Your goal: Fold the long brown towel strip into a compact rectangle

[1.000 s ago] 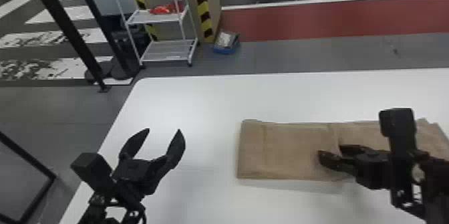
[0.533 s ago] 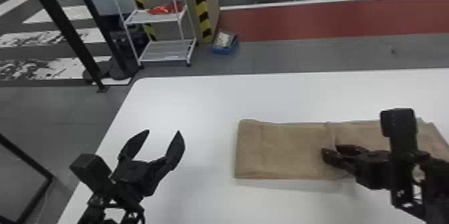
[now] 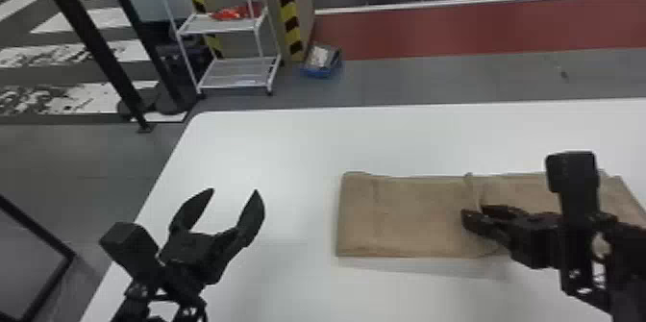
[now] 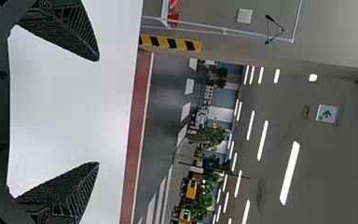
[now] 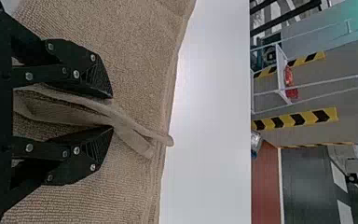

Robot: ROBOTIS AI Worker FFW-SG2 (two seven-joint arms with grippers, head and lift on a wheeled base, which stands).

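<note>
From the right wrist, we see our right gripper point(image 3: 474, 211) pinching a ribbed towel point(image 5: 135, 60) fold; our left gripper point(image 3: 234, 191) has open jaws.

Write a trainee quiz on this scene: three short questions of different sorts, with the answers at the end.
1. Where does the right end effector grip the brown towel strip?
A) At its left end
B) At a raised fold partway along
C) Nowhere

2. True or false: the left end effector is open and empty over the white table.

3. Fill in: on the rack behind the table, the item on the upper shelf is coloured ____.

Key: 1 B; 2 true; 3 red.
</note>
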